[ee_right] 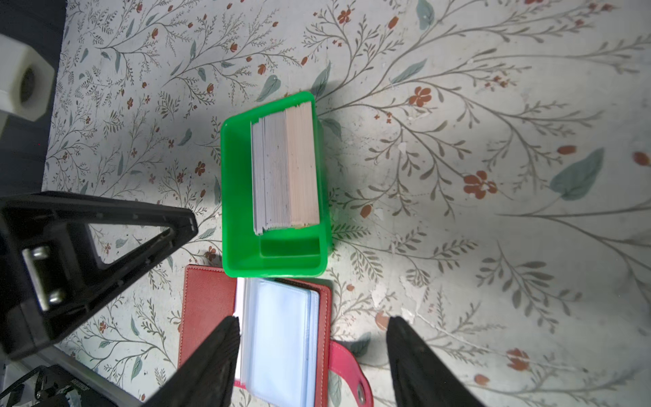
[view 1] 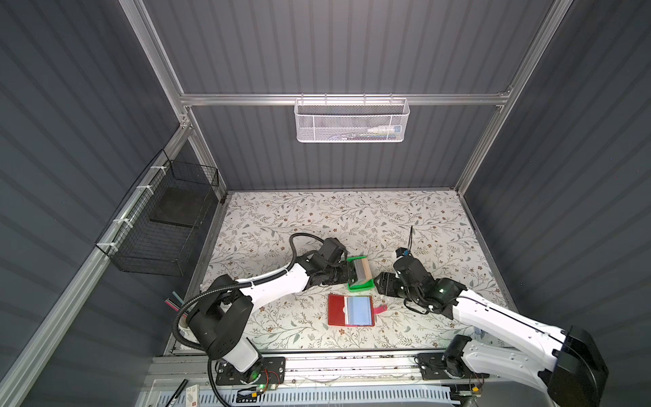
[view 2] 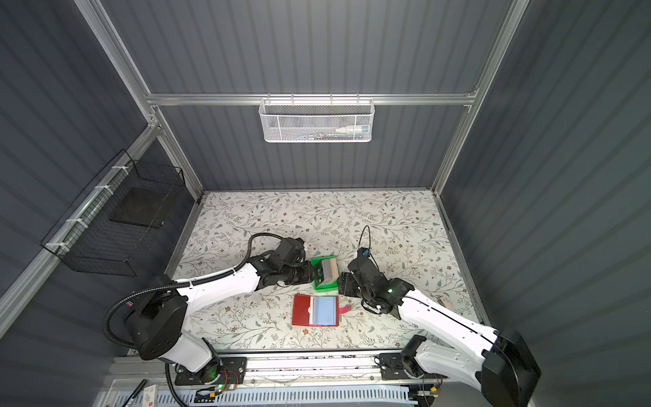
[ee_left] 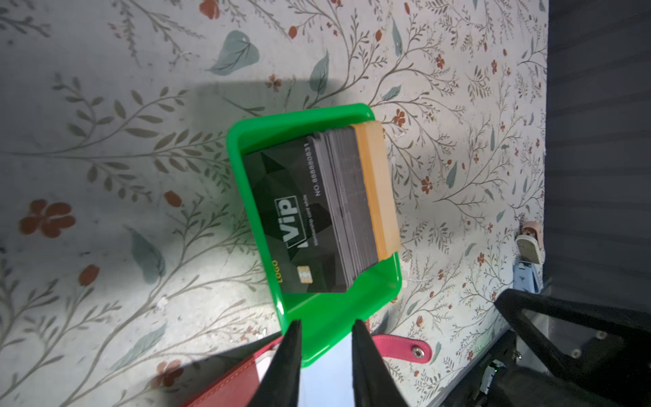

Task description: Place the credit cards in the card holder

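Right wrist view: thin plastic credit cards (ee_right: 285, 169) all stacked in green tray (ee_right: 236, 197), open red leather card holder (ee_right: 208, 299) looks unfilled; left gripper (ee_left: 326, 322) nearly closed, right gripper (ee_right: 313, 320) spread, empty

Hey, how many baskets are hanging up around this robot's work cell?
2. A white mesh basket hangs from the back rail; a black wire basket hangs from the left side rail. Any nearer the camera would be out of view.

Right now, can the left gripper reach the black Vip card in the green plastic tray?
Probably yes: the left gripper sits nearly closed at the green tray's rim; nothing covers the black Vip card.
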### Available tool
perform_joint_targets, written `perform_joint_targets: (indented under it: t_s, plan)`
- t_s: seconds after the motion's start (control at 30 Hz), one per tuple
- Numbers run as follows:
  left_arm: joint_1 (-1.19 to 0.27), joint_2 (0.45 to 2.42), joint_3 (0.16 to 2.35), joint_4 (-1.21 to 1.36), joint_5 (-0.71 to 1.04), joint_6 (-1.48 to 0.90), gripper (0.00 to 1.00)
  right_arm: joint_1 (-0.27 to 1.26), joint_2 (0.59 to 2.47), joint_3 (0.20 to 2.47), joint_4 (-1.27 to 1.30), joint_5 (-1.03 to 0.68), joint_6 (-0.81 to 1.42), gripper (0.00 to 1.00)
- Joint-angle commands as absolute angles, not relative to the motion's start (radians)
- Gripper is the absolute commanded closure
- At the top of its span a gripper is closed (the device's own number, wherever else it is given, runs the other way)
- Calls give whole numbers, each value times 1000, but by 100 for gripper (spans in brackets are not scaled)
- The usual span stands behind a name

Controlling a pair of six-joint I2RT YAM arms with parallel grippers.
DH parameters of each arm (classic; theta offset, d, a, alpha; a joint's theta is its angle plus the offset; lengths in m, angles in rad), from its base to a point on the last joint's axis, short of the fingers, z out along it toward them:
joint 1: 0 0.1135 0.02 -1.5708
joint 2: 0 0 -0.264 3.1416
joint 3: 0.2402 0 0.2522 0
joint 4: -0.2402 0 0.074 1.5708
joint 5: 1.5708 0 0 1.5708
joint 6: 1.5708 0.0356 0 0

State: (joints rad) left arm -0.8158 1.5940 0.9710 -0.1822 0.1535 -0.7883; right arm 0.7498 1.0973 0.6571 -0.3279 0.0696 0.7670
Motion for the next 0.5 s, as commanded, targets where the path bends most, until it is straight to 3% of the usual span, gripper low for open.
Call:
perform_joint_targets:
  t_s: [0.0,0.47]
  plan:
    - [-806,1628,1004,-146,194,-754,77,741,1177,711,-286,18,700,27]
    - [-764,1701,1020,-133,191,-744,83,721,1427,842,-261,15,636,19]
